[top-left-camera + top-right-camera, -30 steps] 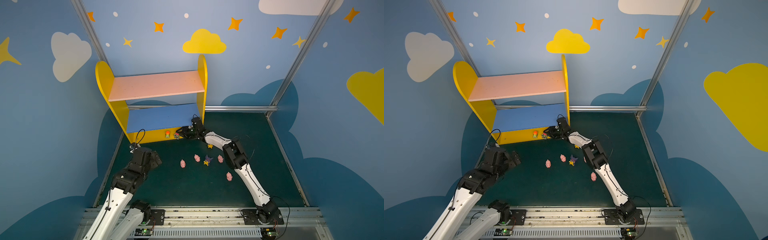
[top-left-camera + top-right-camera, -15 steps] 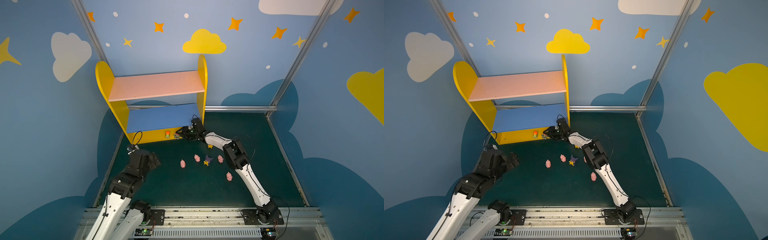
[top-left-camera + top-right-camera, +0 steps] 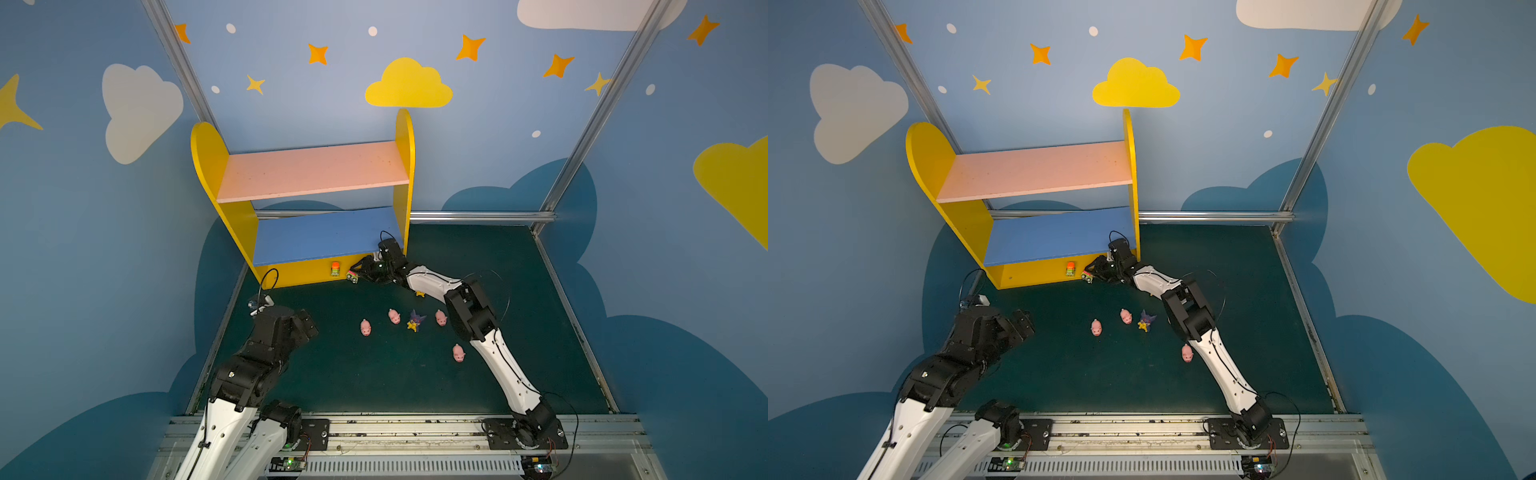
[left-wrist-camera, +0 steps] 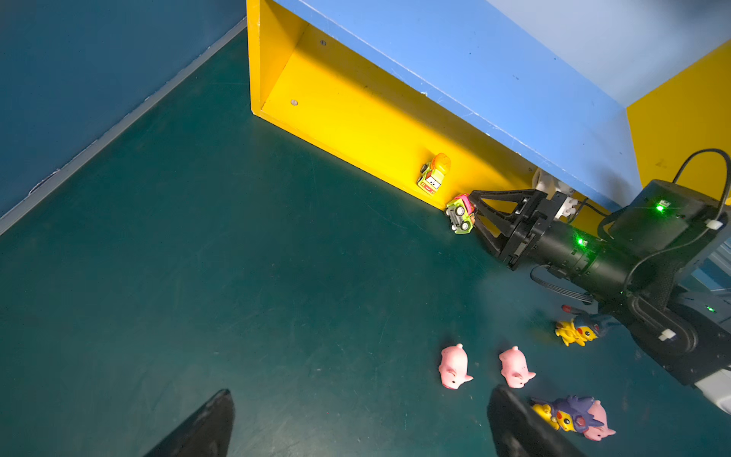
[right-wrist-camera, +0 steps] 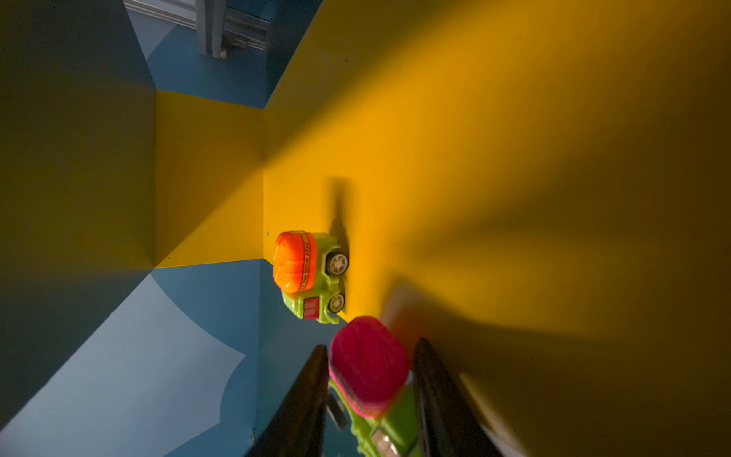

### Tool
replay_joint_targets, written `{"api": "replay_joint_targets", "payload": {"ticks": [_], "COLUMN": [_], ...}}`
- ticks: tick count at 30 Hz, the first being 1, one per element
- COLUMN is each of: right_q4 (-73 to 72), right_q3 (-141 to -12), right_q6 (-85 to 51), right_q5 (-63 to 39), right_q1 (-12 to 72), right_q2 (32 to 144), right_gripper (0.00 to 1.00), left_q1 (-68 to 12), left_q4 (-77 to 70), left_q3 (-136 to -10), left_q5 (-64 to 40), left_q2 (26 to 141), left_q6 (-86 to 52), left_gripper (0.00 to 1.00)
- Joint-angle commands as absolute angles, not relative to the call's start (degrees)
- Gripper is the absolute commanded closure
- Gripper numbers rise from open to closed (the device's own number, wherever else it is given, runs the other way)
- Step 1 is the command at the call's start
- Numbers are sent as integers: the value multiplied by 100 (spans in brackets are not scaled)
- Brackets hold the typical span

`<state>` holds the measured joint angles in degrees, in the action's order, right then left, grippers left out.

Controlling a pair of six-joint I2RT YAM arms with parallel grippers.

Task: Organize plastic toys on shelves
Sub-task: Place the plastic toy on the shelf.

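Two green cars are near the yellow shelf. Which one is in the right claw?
The pink-topped car: the right claw has it between its fingers. The orange-topped car stands alone on the shelf's yellow base, untouched.

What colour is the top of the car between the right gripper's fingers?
Bright pink, on a lime-green body; the right wrist view shows the car best.

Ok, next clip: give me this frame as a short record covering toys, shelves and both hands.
right hand: fingers closed on pink-topped car, at the front edge of the yellow base
left hand: open, empty, above the mat
orange-topped car: standing on the yellow base
pink board, blue board: bare
pigs: four, loose on the mat
yellow figures: two on the mat, one partly hidden by the right arm
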<state>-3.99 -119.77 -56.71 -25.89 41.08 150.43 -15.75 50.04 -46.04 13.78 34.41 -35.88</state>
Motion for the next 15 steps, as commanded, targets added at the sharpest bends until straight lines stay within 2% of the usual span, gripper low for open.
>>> {"api": "replay_joint_targets", "payload": {"ticks": [1,15], "right_q4": [239,338], "right_q3": [-11654,-10899], "right_q6": [-5520,-5193], "right_q5": [-2409,-2238], "right_q1": [4215,4464], "right_q2": [14875,14210], "right_gripper": [62,61], "left_q1": [-1551,-1551], "left_q4": [5160,5218], "left_q3": [-4570,-4579], "left_q5": [1434,1327], "left_q2": [3341,3041], "left_q6": [-3630,-3682], "left_gripper": [0,0]}}
